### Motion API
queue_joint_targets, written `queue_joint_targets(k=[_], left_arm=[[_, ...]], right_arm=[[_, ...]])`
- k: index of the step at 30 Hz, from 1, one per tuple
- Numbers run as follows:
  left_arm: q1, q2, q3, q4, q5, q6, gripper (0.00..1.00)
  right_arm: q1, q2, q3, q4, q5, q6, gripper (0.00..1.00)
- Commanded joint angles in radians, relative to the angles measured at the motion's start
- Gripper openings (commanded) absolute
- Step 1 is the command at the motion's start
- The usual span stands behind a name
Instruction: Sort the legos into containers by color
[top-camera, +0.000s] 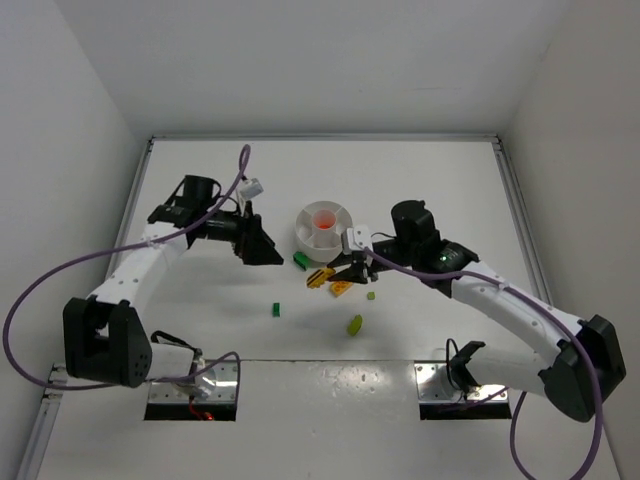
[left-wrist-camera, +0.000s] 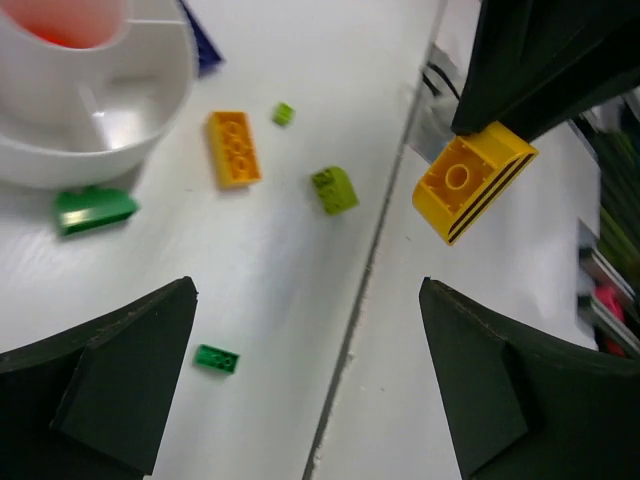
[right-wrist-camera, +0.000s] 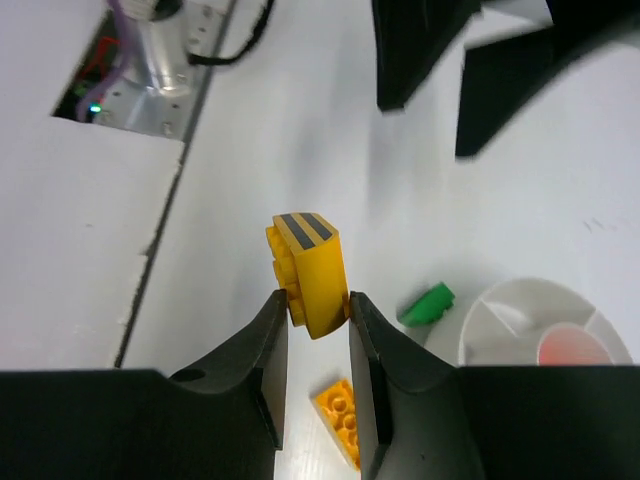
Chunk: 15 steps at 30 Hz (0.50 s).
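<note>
- The right end effector (right-wrist-camera: 316, 305) is clamped on a yellow, curved-top plastic brick with black stripes (right-wrist-camera: 308, 262). Its pads press the brick's two side faces and the striped end sticks out past the fingertips. The brick appears raised off the white surface (top-camera: 420, 180), probably so it can clear the dish wall.
- The left end effector (left-wrist-camera: 308, 300) has its jaws spread wide with nothing between them. It hovers beside the dish over the loose pieces, which looks like a stance for the next pick.
- The round white divided dish (left-wrist-camera: 100, 160) sits between the two arms, where either can reach it. Its centre well holds red-orange material (left-wrist-camera: 70, 20), and the wedge facing the left wrist camera looks bare.
- The other pieces lie loose on the surface:
  - A green sloped brick (left-wrist-camera: 95, 210) lies just beside the dish wall.
  - An orange-yellow flat rectangular brick (left-wrist-camera: 235, 148) is near the dish.
  - A lime rounded brick (left-wrist-camera: 334, 189) and a tiny lime bit (left-wrist-camera: 284, 113) lie a little further out.
  - A small dark-green brick (left-wrist-camera: 216, 358) lies apart from the rest.
  - A dark purple piece (left-wrist-camera: 203, 40) shows only partly, past the dish rim.
- Most of the sorting looks undone. The striped brick should go to a wedge, likely with the orange-yellow one, but I cannot tell which wedge.
- The two end effectors are close together beside the dish, so carrying the brick over risks a brush between them.
</note>
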Motion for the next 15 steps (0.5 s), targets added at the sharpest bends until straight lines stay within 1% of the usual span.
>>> queue_joint_targets(k=[1, 2, 3, 4, 8, 10, 15], left_arm=[[0.061, -0.106, -0.056, 0.176, -0.079, -0.106, 1.0], [0.07, -0.149, -0.069, 0.202, -0.099, -0.129, 1.0], [0.079, -0.166, -0.089, 0.221, -0.117, -0.153, 1.0], [0.079, -0.183, -0.089, 0.235, -0.149, -0.154, 1.0], [0.089, -0.227, -0.112, 0.244, -0.191, -0.163, 1.0], [0.098, -0.238, -0.126, 0.244, -0.191, -0.174, 1.0], [0.098, -0.263, -0.177, 0.279, -0.191, -0.197, 1.0]], right_arm=[[-0.005, 0.017, -0.047, 0.14, 0.148, 0.144, 0.0], [-0.005, 0.028, -0.047, 0.173, 0.229, 0.185, 0.0], [-0.005, 0.04, -0.06, 0.223, 0.276, 0.199, 0.0], [-0.005, 0.057, -0.06, 0.239, 0.366, 0.199, 0.0], [-0.005, 0.154, -0.037, 0.296, 0.5, 0.218, 0.0], [-0.005, 0.189, -0.028, 0.335, 0.554, 0.218, 0.0], [-0.005, 0.225, 0.009, 0.346, 0.612, 0.172, 0.0]])
